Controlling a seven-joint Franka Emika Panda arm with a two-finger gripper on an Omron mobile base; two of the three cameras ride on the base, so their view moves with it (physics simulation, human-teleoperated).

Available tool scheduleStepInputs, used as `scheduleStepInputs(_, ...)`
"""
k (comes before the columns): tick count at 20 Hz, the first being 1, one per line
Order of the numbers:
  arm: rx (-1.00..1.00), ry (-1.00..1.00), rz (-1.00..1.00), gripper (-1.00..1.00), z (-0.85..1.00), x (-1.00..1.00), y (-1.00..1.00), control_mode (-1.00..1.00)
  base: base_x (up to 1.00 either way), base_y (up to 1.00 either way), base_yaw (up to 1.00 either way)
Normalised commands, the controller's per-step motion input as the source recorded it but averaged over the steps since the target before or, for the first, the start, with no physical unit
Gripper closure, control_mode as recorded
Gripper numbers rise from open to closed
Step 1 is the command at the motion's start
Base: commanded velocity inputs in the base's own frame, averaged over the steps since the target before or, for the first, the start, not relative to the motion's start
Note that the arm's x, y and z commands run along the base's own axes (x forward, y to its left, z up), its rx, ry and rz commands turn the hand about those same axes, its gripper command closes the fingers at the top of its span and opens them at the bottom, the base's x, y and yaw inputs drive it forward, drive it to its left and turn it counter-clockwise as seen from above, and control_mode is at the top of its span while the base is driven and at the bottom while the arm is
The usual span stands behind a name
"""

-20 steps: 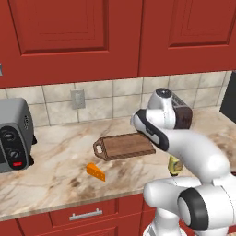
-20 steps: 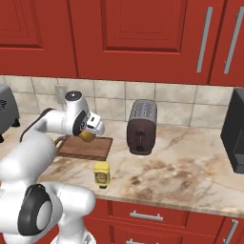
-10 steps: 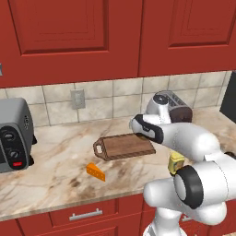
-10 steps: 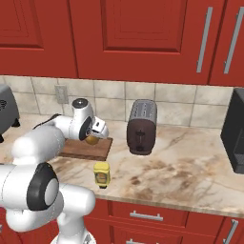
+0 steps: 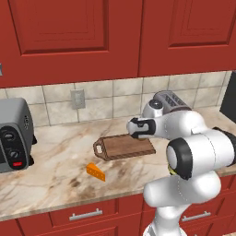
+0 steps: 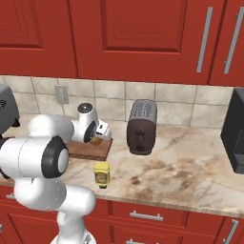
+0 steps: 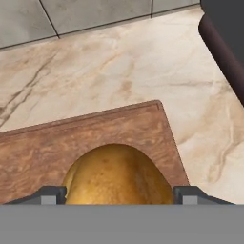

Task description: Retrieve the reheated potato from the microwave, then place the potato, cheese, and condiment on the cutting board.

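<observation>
The two dark fingers [image 7: 52,194] stand wide apart at the bottom of the hand view. A small roundish tan-brown potato [image 7: 116,174] fills the whole gap between them and seems to touch both, so it looks gripped, not let go. Directly beyond the potato lies the dark brown wooden cutting board [image 7: 95,133], its far corner reaching toward the upper right of that frame. In the right base view the potato [image 6: 95,139] sits under the white hand at centre left, low over the board's [image 6: 88,151] right end. Whether it already rests on the wood cannot be told.

Over the last second the arm has folded its elbow and carried the hand slightly lower over the board, with the potato staying between the fingers. This suggests the fetch from the large grey microwave [image 6: 236,138] at the left edge is done and the first placing is nearly complete, needing only a release.

Two items are still off the board. The small orange cheese wedge [image 5: 96,172] lies on the marbled bench [image 5: 55,170] below and left of the board [image 5: 124,147]. The squat yellow condiment bottle [image 6: 101,174] stands just below the board near the bench's front edge.
</observation>
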Motion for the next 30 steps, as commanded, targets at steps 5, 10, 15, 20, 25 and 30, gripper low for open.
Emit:
scheduleStepInputs(5, 0.0, 0.0, 0.0, 1.0, -0.23, 0.13, 0.0, -1.0, 0.0, 0.0, 0.0)
scheduleStepInputs(10, 0.0, 0.0, 0.0, 1.0, -0.21, 0.02, 0.0, -1.0, 0.0, 0.0, 0.0)
scheduleStepInputs(15, 0.0, 0.0, 0.0, 1.0, -0.21, 0.0, 0.0, -1.0, 0.0, 0.0, 0.0)
scheduleStepInputs(20, 0.0, 0.0, 0.0, 1.0, -0.26, 0.08, 0.0, -1.0, 0.0, 0.0, 0.0)
scheduleStepInputs(25, 0.0, 0.0, 0.0, 1.0, -0.23, 0.01, 0.0, -1.0, 0.0, 0.0, 0.0)
scheduleStepInputs(30, 0.0, 0.0, 0.0, -1.0, -0.32, -0.15, 0.0, -1.0, 0.0, 0.0, 0.0)
